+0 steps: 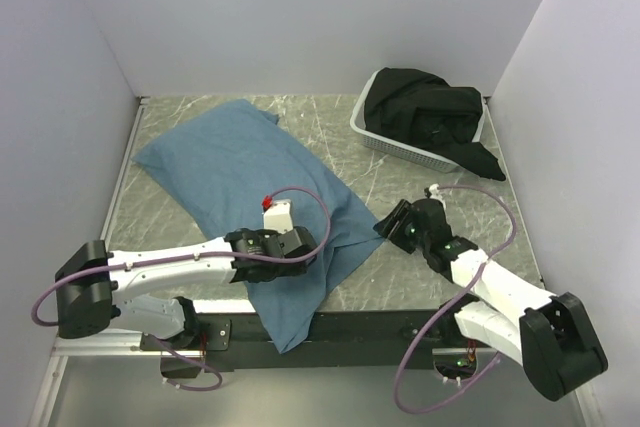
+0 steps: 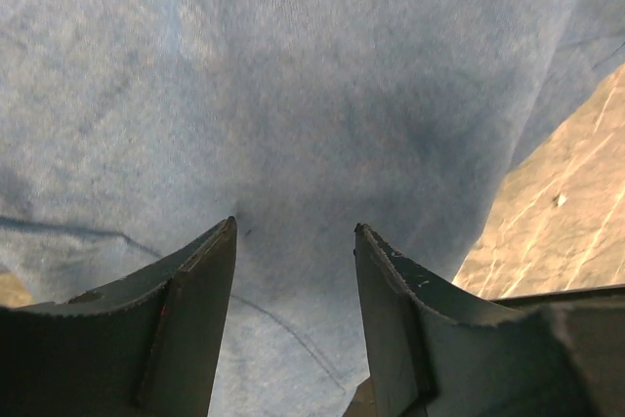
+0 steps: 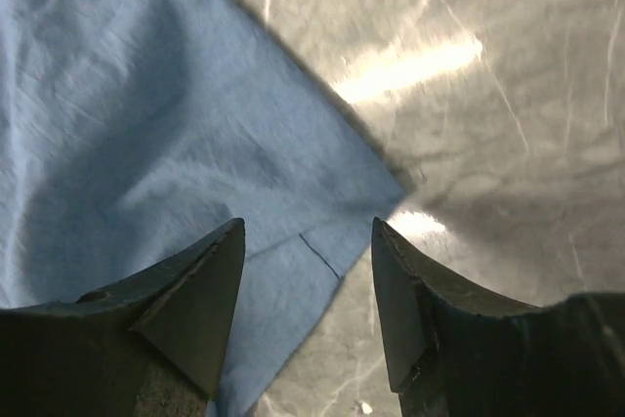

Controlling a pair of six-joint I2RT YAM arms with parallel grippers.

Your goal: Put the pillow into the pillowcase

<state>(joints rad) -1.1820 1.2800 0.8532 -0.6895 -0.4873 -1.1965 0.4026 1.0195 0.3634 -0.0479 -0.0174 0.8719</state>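
One pillowcase [image 1: 240, 172] was counted, spread diagonally on the table [image 1: 330, 142] from the far left toward the near edge, its near end draped over that edge. The far half was seen to be fuller and rounder, though whether the pillow lay inside could not be told. Two arms were counted, and one basket with one dark bundle. The left arm [image 1: 170, 262] was stretched low from its base across the near part of the blue fabric, and the left gripper [image 2: 295, 229] was held right above the cloth. Its fingers [image 2: 195, 280] were parted with a clear gap and nothing was clamped between them; only wrinkled blue was seen past the tips, with a slice of table at the right. The right arm [image 1: 490, 292] was bent in from the right side, and the right gripper [image 3: 308, 224] was aimed at the right-hand corner of the pillowcase. Its fingers [image 3: 200, 280] were likewise spread apart and empty, the corner lying just ahead of the gap. At the far right a white mesh basket [image 1: 400, 150] was noted, well apart from the pillowcase, with a black cloth [image 1: 425, 112] heaped in it and spilling over its right rim.
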